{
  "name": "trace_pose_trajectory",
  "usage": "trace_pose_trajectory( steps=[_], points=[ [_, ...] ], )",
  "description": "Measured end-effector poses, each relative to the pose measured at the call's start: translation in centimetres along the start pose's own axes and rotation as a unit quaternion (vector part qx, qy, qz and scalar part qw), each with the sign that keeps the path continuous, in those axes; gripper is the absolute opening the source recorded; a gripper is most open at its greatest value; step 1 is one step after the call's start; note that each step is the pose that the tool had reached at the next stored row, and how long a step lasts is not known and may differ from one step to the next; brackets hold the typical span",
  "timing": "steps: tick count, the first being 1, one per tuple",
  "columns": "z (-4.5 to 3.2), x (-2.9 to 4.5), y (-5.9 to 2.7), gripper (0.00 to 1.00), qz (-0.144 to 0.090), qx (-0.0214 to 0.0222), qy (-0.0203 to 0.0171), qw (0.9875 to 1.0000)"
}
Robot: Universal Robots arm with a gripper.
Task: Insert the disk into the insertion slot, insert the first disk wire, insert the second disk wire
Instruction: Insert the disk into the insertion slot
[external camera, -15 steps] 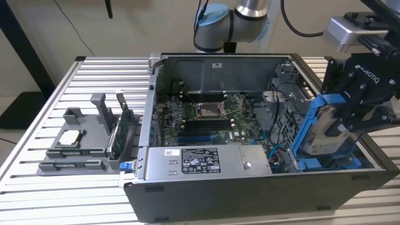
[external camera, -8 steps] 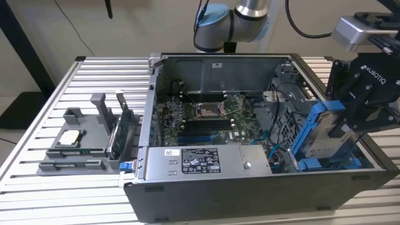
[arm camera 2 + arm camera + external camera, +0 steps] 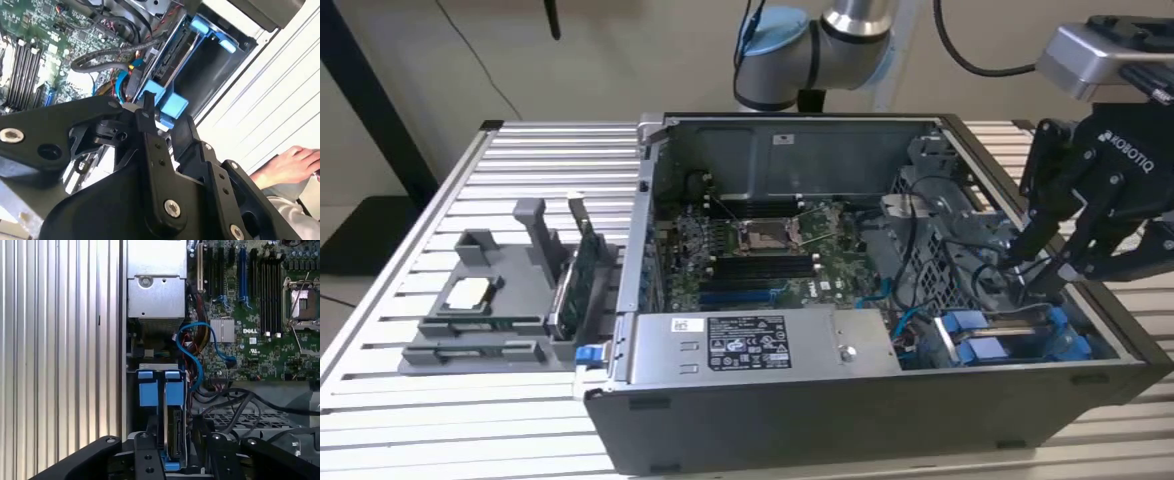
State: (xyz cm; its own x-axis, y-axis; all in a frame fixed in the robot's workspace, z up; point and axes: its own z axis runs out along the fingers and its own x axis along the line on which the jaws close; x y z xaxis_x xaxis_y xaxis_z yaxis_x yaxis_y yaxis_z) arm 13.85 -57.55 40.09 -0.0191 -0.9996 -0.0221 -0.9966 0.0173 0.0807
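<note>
The black two-finger gripper [image 3: 1054, 262] hangs over the drive corner of the open grey computer case [image 3: 761, 420]. Its jaws are apart, one on either side of the near end of the disk. I can't tell if the pads actually touch it.

The flat silver-grey hard disk in its bright blue plastic carrier [image 3: 173, 432] sits on edge, down inside the dark-grey metal drive cage slot [image 3: 217, 75]. In the first wrist view its blue tab lines up with the second blue carrier [image 3: 145, 390] next door, so I reckon it's pretty much home and I'm at the tail end of seating it.

To do this bit well I'd press only on the blue frame, dead straight along the cage walls with no twist. The bay looks barely wider than the carrier, so it would probably bind if it cocks. The loose black cables [image 3: 235, 400] and the looping blue cable [image 3: 192, 347] lie just beside the cage, so I'd keep the gripper clear of them.

Seen edge-on, the disk is thin and dark grey, with the blue frame wrapping both ends. It looks stiff and a bit slippery, not something to squeeze hard.
</note>
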Motion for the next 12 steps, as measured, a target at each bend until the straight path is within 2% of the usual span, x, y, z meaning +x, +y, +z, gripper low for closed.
trace_pose_trajectory(
  steps=[2,4,7,10,11,12],
  points=[
    [-0.10,-0.05,0.01,0.41,0.000,0.0000,-0.0002,1.0000],
    [-0.12,-0.06,0.03,0.41,0.000,0.0017,-0.0024,1.0000],
    [-0.02,-0.07,0.16,0.41,-0.002,0.0133,-0.0084,0.9999],
    [0.10,-0.05,0.38,0.41,-0.003,0.0285,-0.0125,0.9995],
    [0.11,-0.05,0.41,0.41,-0.003,0.0318,-0.0131,0.9994],
    [0.11,-0.05,0.40,0.41,-0.003,0.0319,-0.0131,0.9994]
  ],
)
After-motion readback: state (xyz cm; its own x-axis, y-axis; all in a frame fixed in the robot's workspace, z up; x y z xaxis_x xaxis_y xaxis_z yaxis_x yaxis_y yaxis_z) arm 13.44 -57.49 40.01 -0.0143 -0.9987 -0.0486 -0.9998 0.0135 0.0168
